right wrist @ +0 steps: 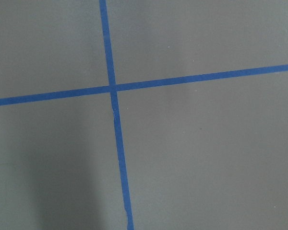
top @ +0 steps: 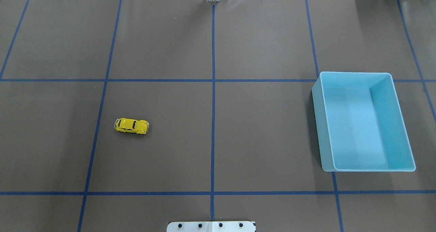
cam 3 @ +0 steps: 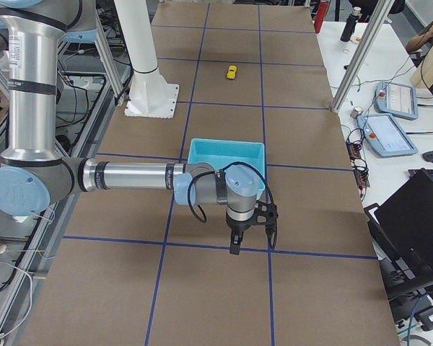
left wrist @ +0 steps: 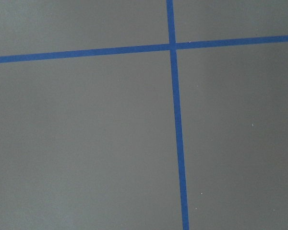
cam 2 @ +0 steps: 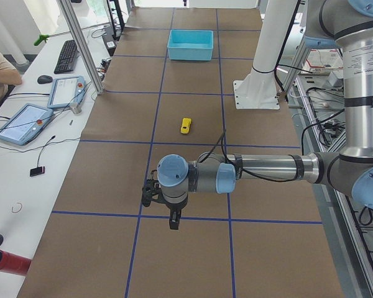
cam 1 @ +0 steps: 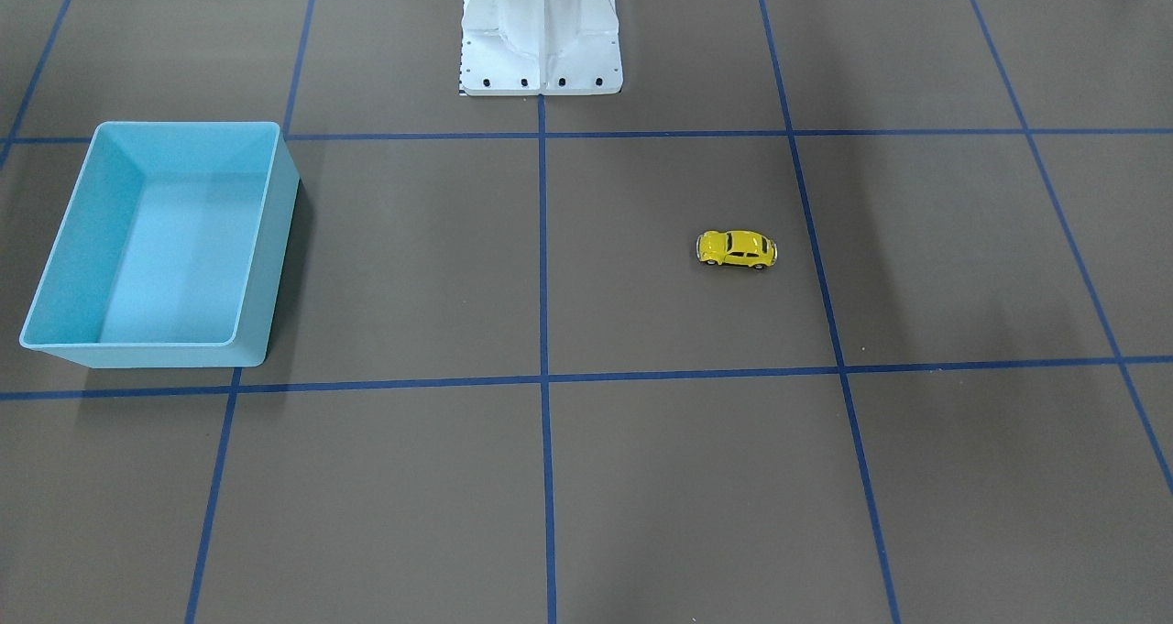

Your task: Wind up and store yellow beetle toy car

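**First move pending:** the yellow beetle toy car [top: 131,126] sits on its wheels on the brown desk [top: 259,140], in the robot's left half. It is well apart from the light-blue bin [top: 391,123], which stands open on the right half. Neither arm is at the toy. The left fingers [cam 2: 174,220] hang over the taped grid toward the desk's left end, short of the car. The right fingers [cam 3: 234,246] hover beside the bin on the side toward the opposite end. Whether either pair is released or clenched cannot be told, as only the two end-of-desk cameras catch them. Both wrist cameras show nothing but mat and crossing blue tape [left wrist: 175,120].

The job looks to be at its very start, with the approach ahead. The left arm, being nearer, would do well to come down over the car with its fingers across the narrow body, gripping the sides rather than nose and tail. They should sit low enough that the glossy shell cannot squirt out. Winding probably means pressing the wheels to the desk and drawing the car backward, so the hold should leave the wheels free.

Any wind-up mechanism underneath is hidden, and front and rear are hard to tell apart at this size. The robot's white pedestal [cam 1: 541,38] is cut off at the frame edge.
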Motion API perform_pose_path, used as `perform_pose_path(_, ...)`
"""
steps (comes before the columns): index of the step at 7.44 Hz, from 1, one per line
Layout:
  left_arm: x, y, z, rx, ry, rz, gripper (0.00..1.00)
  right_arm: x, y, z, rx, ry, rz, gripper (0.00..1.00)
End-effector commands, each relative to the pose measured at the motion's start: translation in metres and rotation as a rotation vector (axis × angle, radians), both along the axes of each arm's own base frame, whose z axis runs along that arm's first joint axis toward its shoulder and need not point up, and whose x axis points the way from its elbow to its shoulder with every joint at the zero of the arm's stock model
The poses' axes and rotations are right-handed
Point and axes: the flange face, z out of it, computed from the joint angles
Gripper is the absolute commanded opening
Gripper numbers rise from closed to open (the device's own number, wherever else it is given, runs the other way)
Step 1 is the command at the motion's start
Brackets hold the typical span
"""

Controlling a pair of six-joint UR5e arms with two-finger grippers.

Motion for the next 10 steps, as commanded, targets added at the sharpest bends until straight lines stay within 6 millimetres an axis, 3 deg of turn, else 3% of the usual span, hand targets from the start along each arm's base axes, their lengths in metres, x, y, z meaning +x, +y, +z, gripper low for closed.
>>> perform_pose_path(1,0.000,0.001,0.001,-0.003,0.003,0.000,1.00,0.000,0.000,-0.001,0.002,-0.002,0.000,0.99)
perform_pose_path(4,0.001,0.002,0.009,-0.012,0.008,0.002,1.00,0.003,0.001,-0.001,-0.001,-0.005,0.007,0.99)
perform_pose_path(7,0.001,-0.008,-0.008,0.035,0.006,0.010,1.00,0.003,0.001,-0.001,-0.004,-0.011,0.007,0.99)
perform_pose_path(8,0.008,-0.010,-0.020,0.058,0.007,0.025,1.00,0.004,0.001,-0.001,-0.004,-0.011,0.008,0.99)
perform_pose_path(10,0.065,-0.018,-0.083,0.183,0.012,0.155,1.00,0.004,0.001,-0.001,-0.004,-0.011,0.008,0.99)
